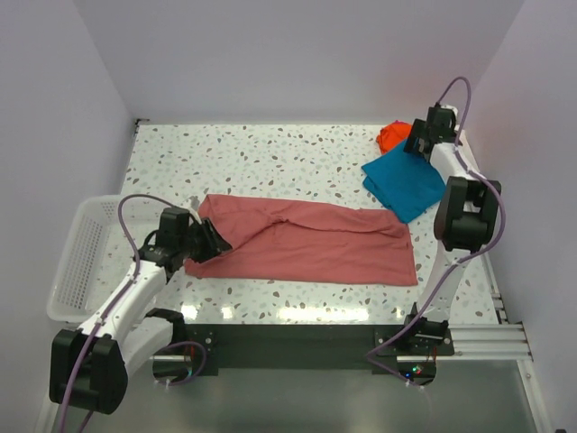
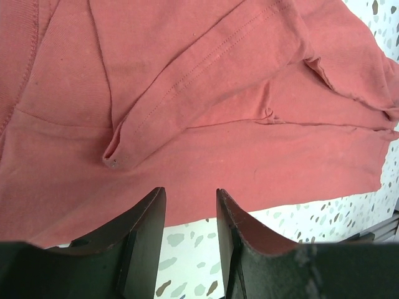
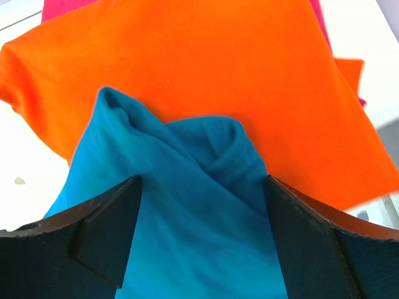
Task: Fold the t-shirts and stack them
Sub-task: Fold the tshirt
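Dusty-red cloth t-shirt (image 1: 315, 242) loosely folded on speckled bench (image 1: 270, 153); left pincer (image 2: 190, 194) narrowly parted, empty, at its edge. Right pincer (image 3: 202, 180), wide, straddles bunched teal-blue t-shirt (image 3: 187, 212) overlapping orange t-shirt (image 3: 206, 68); magenta cloth (image 3: 62, 6) shows in wrist view.

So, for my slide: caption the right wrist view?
Open right end effector straddles bunched teal t-shirt atop orange t-shirt.

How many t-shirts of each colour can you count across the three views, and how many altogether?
Dusty-red t-shirt: 1
Teal-blue t-shirt: 1
Orange t-shirt: 1
Magenta t-shirt, only a strip showing under the orange one: 1
Total: 4
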`<state>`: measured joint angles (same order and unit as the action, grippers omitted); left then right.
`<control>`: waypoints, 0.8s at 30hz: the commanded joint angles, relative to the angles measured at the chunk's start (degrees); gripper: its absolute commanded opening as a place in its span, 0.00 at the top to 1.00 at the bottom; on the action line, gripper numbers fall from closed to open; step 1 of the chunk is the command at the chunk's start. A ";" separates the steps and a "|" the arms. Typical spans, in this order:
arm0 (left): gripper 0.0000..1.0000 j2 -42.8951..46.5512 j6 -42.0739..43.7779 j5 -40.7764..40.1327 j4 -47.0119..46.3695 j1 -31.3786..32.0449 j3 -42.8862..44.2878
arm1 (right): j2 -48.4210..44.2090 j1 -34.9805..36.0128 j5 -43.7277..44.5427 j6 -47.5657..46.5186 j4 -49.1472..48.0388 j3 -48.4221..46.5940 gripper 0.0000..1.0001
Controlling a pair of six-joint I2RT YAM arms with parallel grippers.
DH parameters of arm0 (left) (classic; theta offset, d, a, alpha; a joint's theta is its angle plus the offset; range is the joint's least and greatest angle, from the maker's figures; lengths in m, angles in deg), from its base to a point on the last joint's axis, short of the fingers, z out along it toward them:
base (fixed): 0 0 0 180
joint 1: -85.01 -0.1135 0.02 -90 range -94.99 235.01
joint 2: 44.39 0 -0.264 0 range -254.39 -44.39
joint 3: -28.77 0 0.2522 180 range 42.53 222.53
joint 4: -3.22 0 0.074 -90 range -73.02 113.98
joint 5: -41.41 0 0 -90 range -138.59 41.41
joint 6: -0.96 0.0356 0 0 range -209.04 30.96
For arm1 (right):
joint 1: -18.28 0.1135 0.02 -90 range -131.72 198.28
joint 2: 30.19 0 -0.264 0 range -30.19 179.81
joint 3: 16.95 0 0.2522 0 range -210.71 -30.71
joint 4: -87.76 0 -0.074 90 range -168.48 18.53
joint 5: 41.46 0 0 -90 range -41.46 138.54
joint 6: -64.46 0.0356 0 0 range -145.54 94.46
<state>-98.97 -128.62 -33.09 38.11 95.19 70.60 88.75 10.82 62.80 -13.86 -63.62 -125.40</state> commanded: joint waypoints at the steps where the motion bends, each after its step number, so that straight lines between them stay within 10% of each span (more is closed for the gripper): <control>1: 0.57 -0.34 1.69 1.72 -3.02 0.20 2.51 | 1.82 -0.01 -0.73 -5.00 -0.44 -4.88 0.20; 7: 0.58 -1.75 1.60 2.25 -3.72 0.20 2.95 | 6.13 -0.01 -1.96 -5.35 2.37 -9.01 0.30; 18: 0.60 -3.95 1.16 2.60 -4.60 0.20 3.92 | 8.86 -0.01 -0.21 -4.57 5.98 -12.79 1.00; 24: 0.60 -5.09 1.16 2.25 -5.13 0.20 4.09 | 7.80 -0.01 6.82 -1.58 3.43 -13.06 1.00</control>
<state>-103.59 -128.42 -31.84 35.64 95.19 72.37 97.38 10.88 63.98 -17.57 -58.27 -135.61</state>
